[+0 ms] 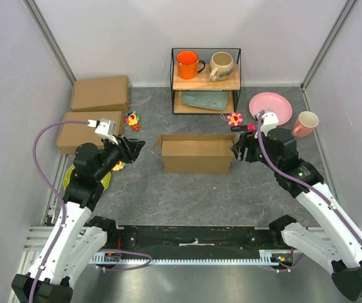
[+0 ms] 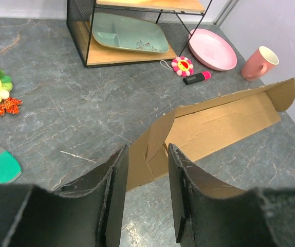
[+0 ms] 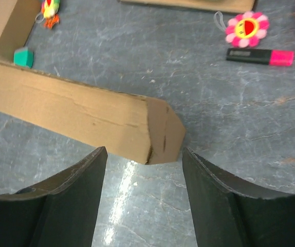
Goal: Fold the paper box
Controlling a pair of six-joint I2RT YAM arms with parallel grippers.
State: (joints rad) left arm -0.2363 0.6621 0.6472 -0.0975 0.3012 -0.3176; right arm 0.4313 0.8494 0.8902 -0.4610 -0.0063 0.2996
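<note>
Brown corrugated cardboard: the paper box [image 1: 197, 158] is lying on the bench [image 1: 187, 196] between the two claws, its walls up and its top flaps not yet closed.

Finding 1, the governing relation. The box's long axis is running straight from one claw to the other, so each claw is facing one short end.
- The right claw [image 1: 236, 150] is sitting just beside its end. In the right wrist view the box corner is lying directly ahead of the gap, not between the pads.
- The left claw [image 1: 138, 149] is standing a little further off, with the loose end flap directly ahead of it.
- In my judgement the right arm is the nearer.

Finding 2, claw state. Both claws are standing spread and pinching nothing, the right wider than the left.

Finding 3, containers.
- The box interior, as the left wrist view is showing it, is bare cardboard with nothing inside.
- Beyond the box from both claws, a wire shelf [image 1: 174, 82] is carrying an orange mug [image 1: 187, 64] and a beige mug [image 1: 221, 65] on its upper board, and a teal plate [image 1: 205, 100] on its lower board.
- Beyond the right claw and outward, a pink plate [image 1: 270, 107] is lying bare beside a pink mug [image 1: 306, 124].
- What the mugs are holding I cannot tell.
</note>
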